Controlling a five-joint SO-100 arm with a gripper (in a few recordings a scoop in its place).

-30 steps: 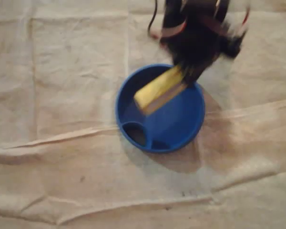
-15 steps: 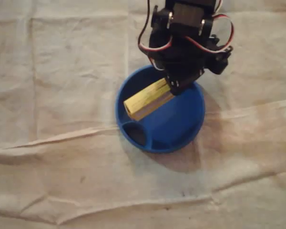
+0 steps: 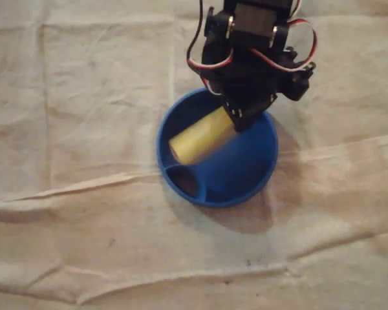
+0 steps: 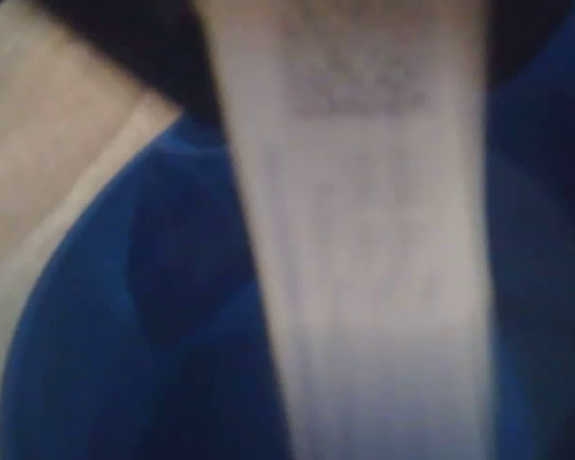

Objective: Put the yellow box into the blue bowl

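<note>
Overhead view: the black gripper (image 3: 236, 118) is hanging over the upper rim of the blue bowl (image 3: 244, 165), just above centre frame, with the upper right end of the yellow box (image 3: 197, 137) at its tip. The jaws are hidden under the wrist, so whether they are clamping the box or have let go cannot be told.

Half a second ago the box was showing crisp edges and two distinct faces. Now it is smearing soft while the arm above it is staying sharp, and its lower left end is sitting lower in the bowl, close to the left wall. That suggests the box is slipping or dropping free, which would mean the task is all but finished.

The bowl is resting on a creased beige cloth (image 3: 84, 97), with a small pocket (image 3: 181, 181) at its lower left rim.

In the wrist view, the box (image 4: 364, 268) is running down the middle of the frame over the bowl's blue floor (image 4: 105, 364). A grey smudge of print near its top is too blurred to read.
</note>
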